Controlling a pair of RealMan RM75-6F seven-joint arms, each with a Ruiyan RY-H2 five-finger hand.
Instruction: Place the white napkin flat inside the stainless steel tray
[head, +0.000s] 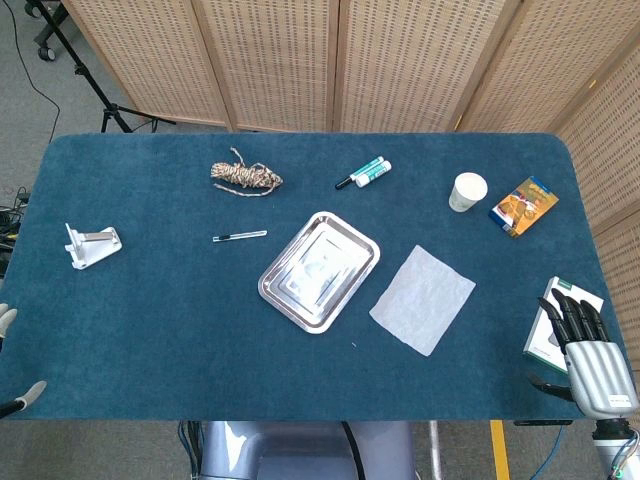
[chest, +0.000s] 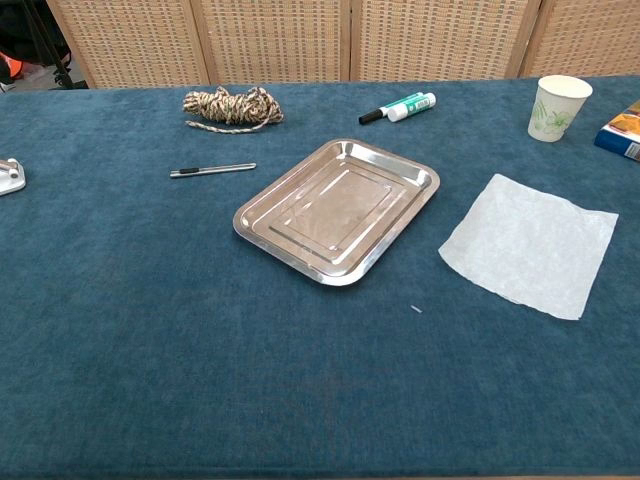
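Nothing is grasped yet: the white napkin (head: 423, 299) lies beside the steel tray (head: 273, 281). Right hand (head: 588, 357), released at lower right, must reach it; the left hand (head: 12, 360) is open at the left edge.

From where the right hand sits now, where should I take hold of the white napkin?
Pinch the white napkin at its corner nearest the right hand, coming from the right. It lies flat on the cloth beside the tray, so only a corner or edge gives the fingers something to lift.
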